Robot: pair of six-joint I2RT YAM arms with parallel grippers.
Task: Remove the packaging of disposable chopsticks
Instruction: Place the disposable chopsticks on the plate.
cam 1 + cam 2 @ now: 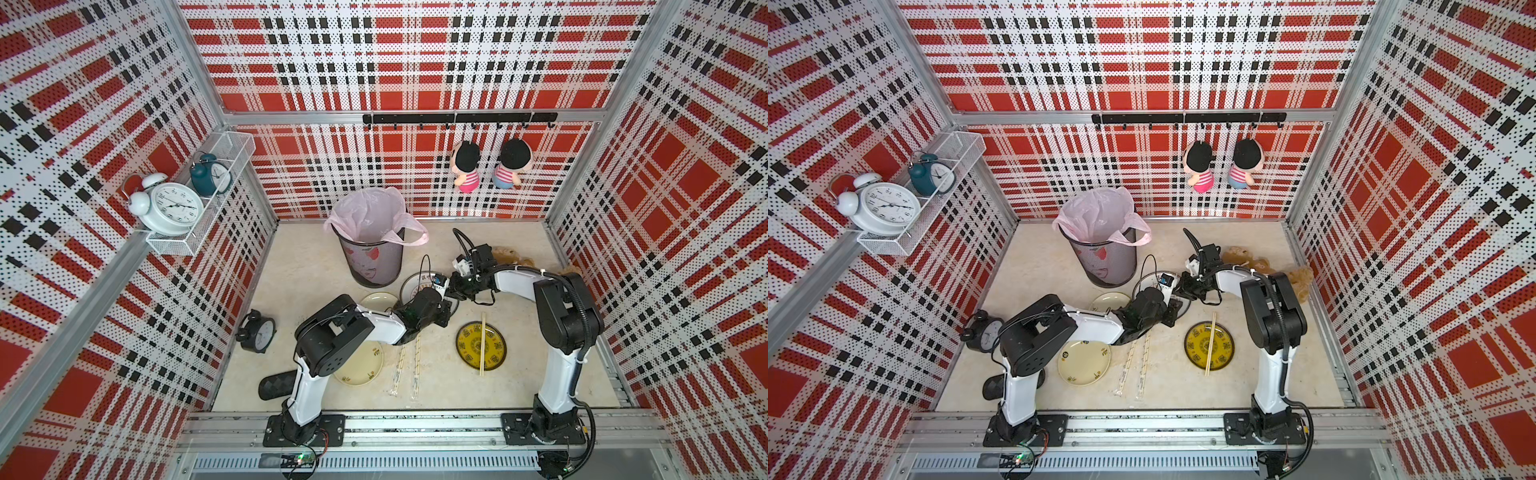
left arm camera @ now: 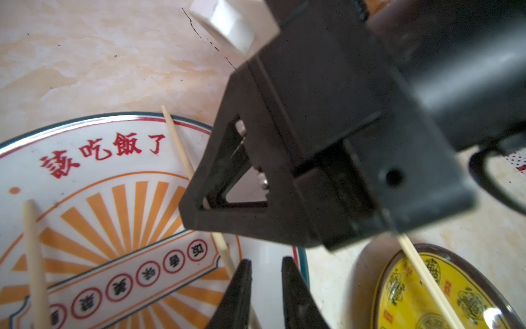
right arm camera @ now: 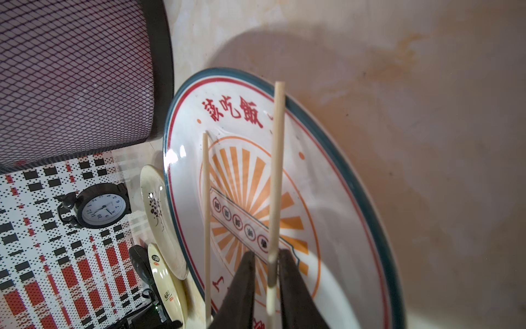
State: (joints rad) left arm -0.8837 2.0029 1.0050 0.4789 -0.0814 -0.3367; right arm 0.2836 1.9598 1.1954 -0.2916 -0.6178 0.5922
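Holds right fingers (image 3: 242, 284) loosely apart around a bare chopstick (image 3: 275, 171), likely dropping it onto the white plate (image 3: 333, 216); holds left fingers (image 2: 236, 290) parted, empty; leaves two plastic sleeves (image 1: 415, 370) unopened on counter (image 1: 457, 395)

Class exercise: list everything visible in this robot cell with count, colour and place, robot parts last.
bin: one, black mesh, pink liner, table back
plates: four; white with orange rays, centre; yellow, front right; two cream, left
bare chopsticks: pale; two sticks at the rayed plate, a pair across the yellow plate
wrapped chopsticks: two, clear printed sleeves, front centre
clocks: three; white and teal in the wall basket, black on the table
dolls: two, hanging on the black hook rail
plush toy: brown, back right
dark oval thing: one, front left
arms: two, white and black
left pincer: black, parted, empty
right pincer: black, parted around one stick
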